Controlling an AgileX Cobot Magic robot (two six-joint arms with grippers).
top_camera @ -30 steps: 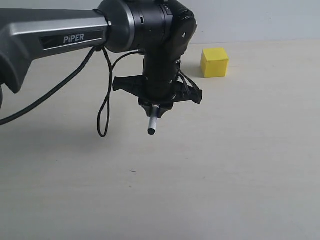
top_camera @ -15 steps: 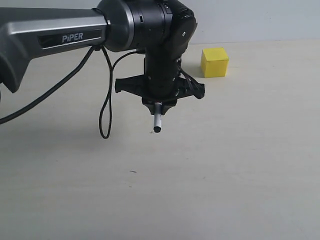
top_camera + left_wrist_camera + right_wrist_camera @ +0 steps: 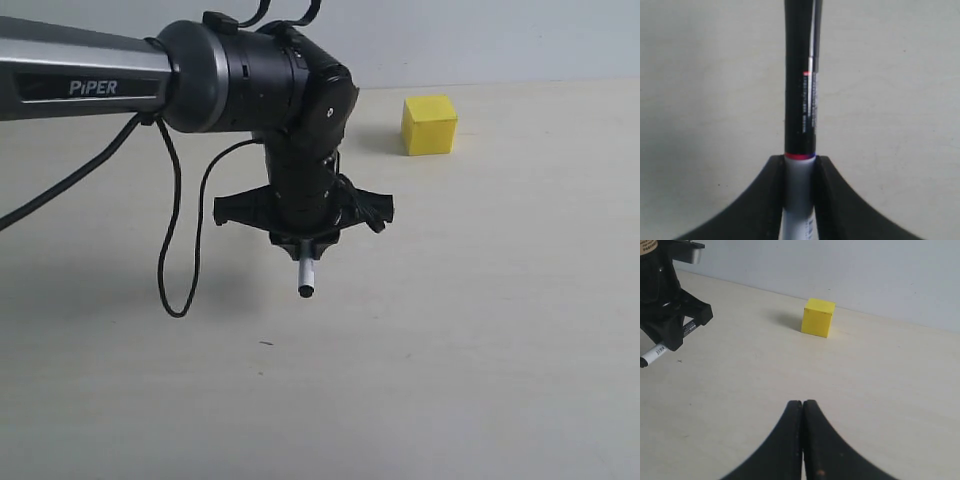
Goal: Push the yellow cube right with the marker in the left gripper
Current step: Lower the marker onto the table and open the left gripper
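Clamping the marker [image 3: 800, 100] by its white barrel, just below the thin red band where the black cap begins, the left gripper [image 3: 306, 246] is holding its jaws only as far apart as the barrel is thick, one pressing on each side. The right gripper [image 3: 803, 412] is sitting with its jaws pressed fully together on nothing.

Beyond the jaws, the marker's long axis is running front to back in the exterior view. Its short white end with the dark tip is pointing toward that camera and slightly downward. The black cap is reaching away toward the rear, hidden behind the gripper there but plain in the left wrist view, stretching out over bare bench [image 3: 480, 340]. That axis is lying crosswise to a rightward push. The marker seems to be hanging clear of the bench, though how high cannot be told.

Loose black cables [image 3: 172, 260] are looping down from the arm [image 3: 90, 75]. Further out, the yellow cube [image 3: 429, 124] is sitting flat near the back of the bench, to the right of the gripper and farther back, well apart from the marker and untouched.

Judging by this, only the grasp is done. The approach to the cube's left face and the push itself are left.
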